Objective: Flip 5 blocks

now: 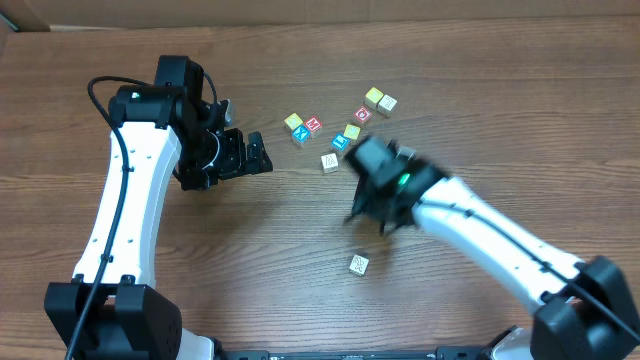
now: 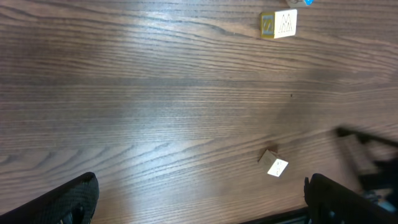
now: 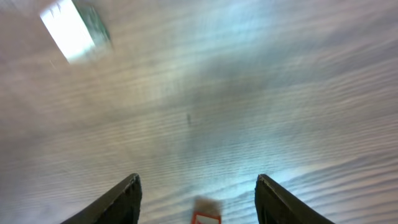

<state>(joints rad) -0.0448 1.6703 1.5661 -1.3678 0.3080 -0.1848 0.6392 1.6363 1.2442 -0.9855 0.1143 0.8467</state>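
We count ten blocks (image 1: pixel 329 162) on the table (image 1: pixel 250 260). Nine of them form a loose cluster near the middle of the far edge, showing yellow, red, blue, yellow-green and white faces. The lone block (image 1: pixel 358 264) lies well apart from that cluster, toward the near edge, with a white marked face up. The right gripper (image 1: pixel 378 208) is blurred in the overhead view and hangs between the cluster and the lone block, touching neither. In the right wrist view, its fingers (image 3: pixel 118 200) stand apart with bare table between them. A red-edged block (image 3: pixel 206 218) shows at the bottom edge between them, clear of both fingers, and nothing is gripped. That view also shows a blurred white block (image 3: pixel 68 31) at upper left. The left gripper (image 1: pixel 258 156) sits to the left of the cluster, near it and pointing toward it, fingers spread wide and empty. The left wrist view shows both dark fingertips (image 2: pixel 71 200) low in the picture with a small tilted block (image 2: pixel 274 164) lying ahead of them. A block with one yellow side (image 2: pixel 278 23) lies farther off.
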